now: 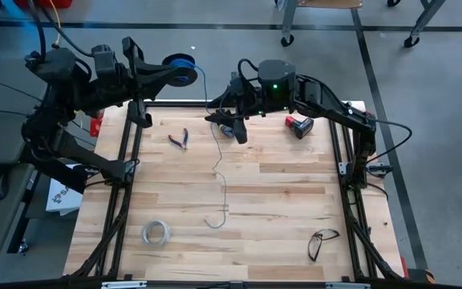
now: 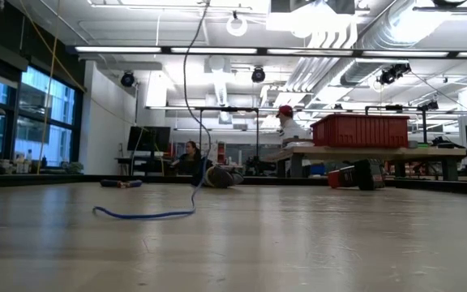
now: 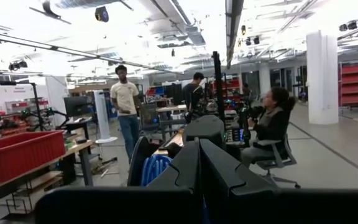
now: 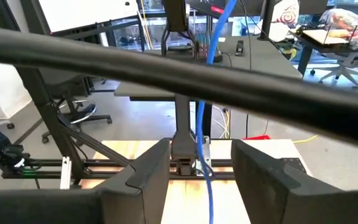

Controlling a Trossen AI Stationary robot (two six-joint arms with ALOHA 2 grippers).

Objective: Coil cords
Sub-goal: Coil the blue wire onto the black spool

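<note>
the right gripper (image 4: 197, 171) has its fingers apart with the blue wire (image 4: 204, 124) running between them, near the far edge of the worktop (image 1: 279, 193). the wire (image 1: 219, 172) trails toward the near side. the left gripper (image 3: 197, 168) is pinched shut on the spool (image 1: 180, 69), past the far edge.

We cannot trace the thin wire (image 1: 219, 160) fully: in the high view it fades against the table (image 1: 279, 201) toward six o'clock. The spool (image 1: 180, 69) at eleven o'clock is partly covered by the left gripper (image 1: 155, 74). In the low view the wire leaves the picture at twelve o'clock.
</note>
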